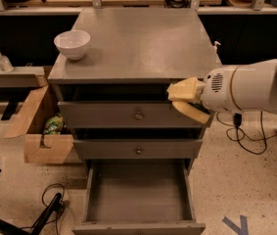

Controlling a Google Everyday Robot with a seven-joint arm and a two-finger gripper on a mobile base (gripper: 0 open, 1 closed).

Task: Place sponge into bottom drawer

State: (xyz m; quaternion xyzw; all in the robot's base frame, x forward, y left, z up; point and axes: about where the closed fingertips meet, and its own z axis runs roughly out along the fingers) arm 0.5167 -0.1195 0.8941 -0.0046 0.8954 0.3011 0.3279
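My gripper (187,101), cream-coloured on a thick white arm (255,87), comes in from the right and hangs in front of the cabinet's right side, level with the top drawer front. No dark green and yellow sponge shows anywhere; if it is in the gripper, it is hidden. The bottom drawer (138,195) is pulled out and open, and its plain grey interior has nothing in it. It lies well below the gripper and to its left.
A white bowl (72,44) stands on the grey cabinet top (143,43) at the left. Two shallower drawers with round knobs (138,115) are slightly open. An open cardboard box (40,131) sits on the floor to the left. Cables and a black stand (45,214) lie at the lower left.
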